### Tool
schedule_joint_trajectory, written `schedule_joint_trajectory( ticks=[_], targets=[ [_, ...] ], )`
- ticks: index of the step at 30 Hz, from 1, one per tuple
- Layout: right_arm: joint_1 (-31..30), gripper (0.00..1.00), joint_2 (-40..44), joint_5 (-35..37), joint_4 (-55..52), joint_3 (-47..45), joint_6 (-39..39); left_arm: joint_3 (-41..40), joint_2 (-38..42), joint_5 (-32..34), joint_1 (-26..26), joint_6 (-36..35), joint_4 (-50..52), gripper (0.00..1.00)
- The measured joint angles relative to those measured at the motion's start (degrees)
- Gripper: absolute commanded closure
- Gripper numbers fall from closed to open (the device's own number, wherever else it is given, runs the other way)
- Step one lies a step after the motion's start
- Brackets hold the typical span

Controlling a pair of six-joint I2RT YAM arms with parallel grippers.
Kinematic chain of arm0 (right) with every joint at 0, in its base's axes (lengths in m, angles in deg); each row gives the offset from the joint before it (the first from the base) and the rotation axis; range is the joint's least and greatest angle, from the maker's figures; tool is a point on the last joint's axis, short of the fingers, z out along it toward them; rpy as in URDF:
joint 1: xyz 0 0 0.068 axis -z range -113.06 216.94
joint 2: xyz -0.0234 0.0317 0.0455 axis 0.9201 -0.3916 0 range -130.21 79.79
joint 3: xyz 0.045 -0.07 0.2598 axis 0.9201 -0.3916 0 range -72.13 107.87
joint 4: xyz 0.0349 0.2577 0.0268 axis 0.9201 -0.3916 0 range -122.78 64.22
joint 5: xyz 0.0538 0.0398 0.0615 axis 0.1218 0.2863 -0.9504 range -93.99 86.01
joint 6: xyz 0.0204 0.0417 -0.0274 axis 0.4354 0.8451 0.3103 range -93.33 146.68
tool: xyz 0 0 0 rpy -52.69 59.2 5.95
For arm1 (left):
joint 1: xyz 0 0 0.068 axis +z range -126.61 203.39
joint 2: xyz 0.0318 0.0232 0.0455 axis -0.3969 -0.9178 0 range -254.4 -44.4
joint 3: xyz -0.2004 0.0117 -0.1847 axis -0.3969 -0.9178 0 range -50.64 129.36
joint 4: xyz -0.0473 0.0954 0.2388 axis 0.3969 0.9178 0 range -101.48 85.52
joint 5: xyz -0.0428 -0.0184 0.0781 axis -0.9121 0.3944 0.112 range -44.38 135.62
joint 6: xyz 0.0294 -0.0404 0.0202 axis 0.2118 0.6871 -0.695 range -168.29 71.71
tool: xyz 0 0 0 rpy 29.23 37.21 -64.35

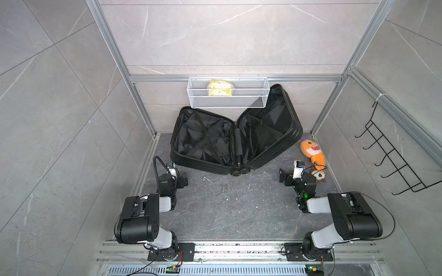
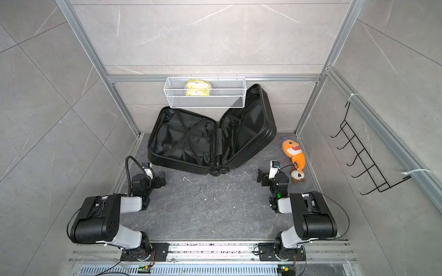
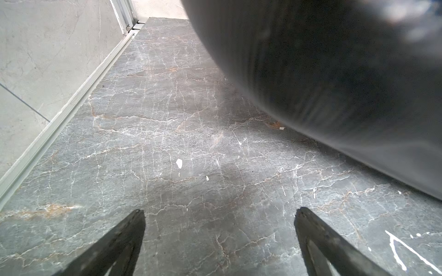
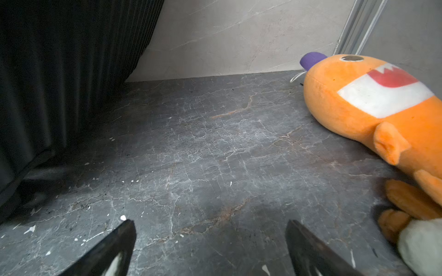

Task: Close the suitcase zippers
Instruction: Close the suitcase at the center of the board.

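Plainly, we are at the very start: the suitcase (image 1: 205,141) lies open in the upper middle of the frame, one half flat on the tabletop (image 1: 227,210), the other propped up to the right, zippers (image 1: 175,136) undone. Its long axis runs up-frame, wheels (image 1: 240,170) toward the lower edge. Left hand (image 1: 183,180) and right hand (image 1: 283,176) gape wide, empty. Next, we judge, the raised half must be swung shut first.
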Motion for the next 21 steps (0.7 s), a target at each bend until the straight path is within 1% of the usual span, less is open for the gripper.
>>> schedule_joint_trajectory(
  ticks=[18, 21],
  targets=[
    [0.0, 0.00, 0.0, 0.0, 0.0, 0.0, 0.0, 0.0, 0.0, 0.0, 0.0, 0.0, 0.0, 0.00],
    [0.0, 0.00, 0.2, 0.0, 0.2, -0.1, 0.0, -0.1, 0.6, 0.8, 0.0, 0.2, 0.2, 0.00]
  ],
)
